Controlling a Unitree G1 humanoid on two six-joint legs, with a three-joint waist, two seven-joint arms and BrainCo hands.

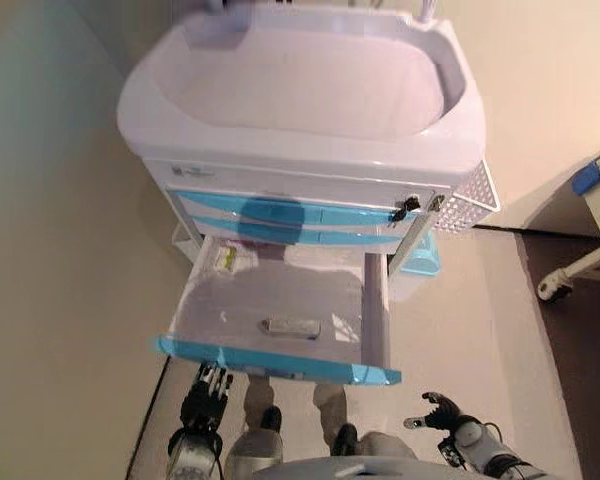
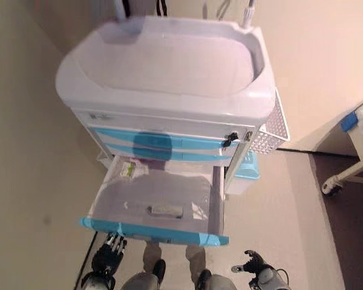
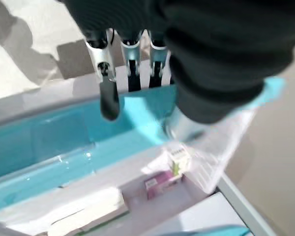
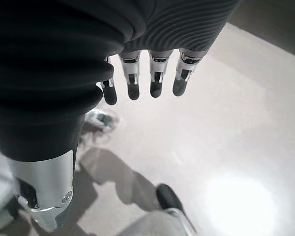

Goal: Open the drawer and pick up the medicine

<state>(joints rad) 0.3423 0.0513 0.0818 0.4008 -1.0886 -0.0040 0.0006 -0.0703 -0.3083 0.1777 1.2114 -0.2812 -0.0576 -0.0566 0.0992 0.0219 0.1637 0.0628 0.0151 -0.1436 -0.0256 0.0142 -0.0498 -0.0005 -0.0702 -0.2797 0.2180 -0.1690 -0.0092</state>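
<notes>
While drawer (image 1: pixel 280 315) open, medicine (image 1: pixel 291 326) perhaps blurred; both robot hands (image 1: pixel 204 392) (image 1: pixel 442 411) uncurled, empty

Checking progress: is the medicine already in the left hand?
No: the left hand hangs empty below the open drawer; the medicine lies inside.

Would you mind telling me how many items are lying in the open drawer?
3 visible: a small packet and a pink-purple box in the back left corner and a flat box near the front of the drawer; more could be hidden farther back.
</notes>
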